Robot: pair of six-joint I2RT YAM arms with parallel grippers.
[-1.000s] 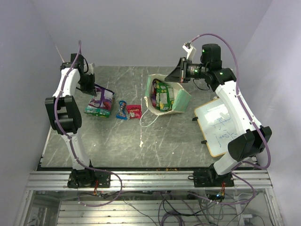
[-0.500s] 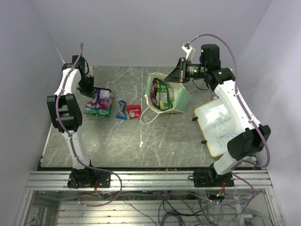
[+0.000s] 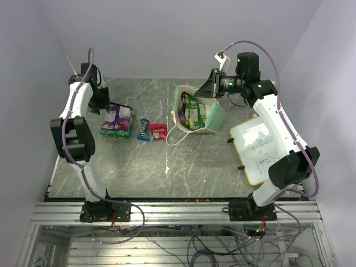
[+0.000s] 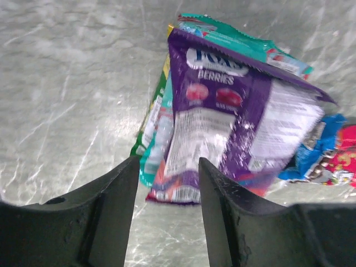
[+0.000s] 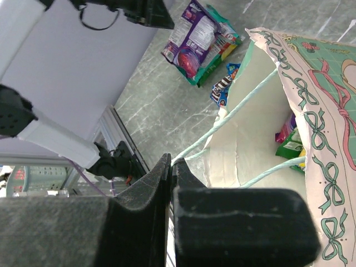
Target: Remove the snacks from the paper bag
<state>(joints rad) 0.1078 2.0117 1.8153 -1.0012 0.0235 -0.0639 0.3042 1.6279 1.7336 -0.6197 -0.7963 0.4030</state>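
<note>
At the upper left of the top view the left gripper (image 3: pixel 103 100) hangs over the table (image 3: pixel 139 167) with its jaws apart and nothing between them; its wrist view shows the 2 fingers (image 4: pixel 114 194) spread just short of the purple bag (image 4: pixel 222 128), which lies flat on a green bag (image 4: pixel 151 130). Right of that pile lie the blue bar (image 3: pixel 144 130) and the red packet (image 3: pixel 159 131), side by side, so at least 4 snacks are already out. Right of centre, the paper bag (image 3: pixel 218 118) leans with its mouth toward the left, and green packets (image 3: pixel 193 111) show inside it; how many are left I cannot tell. At the upper right, the right gripper (image 3: pixel 207 89) is pinched tight on the string handle (image 5: pixel 222 133), holding the mouth up and open. The whiteboard (image 3: pixel 258 147) lies at the right edge, apart from all this. As I judge it, the task is partly done: the packets in the bag are what is left, and the freed left gripper looks the likely one to fetch them.
</note>
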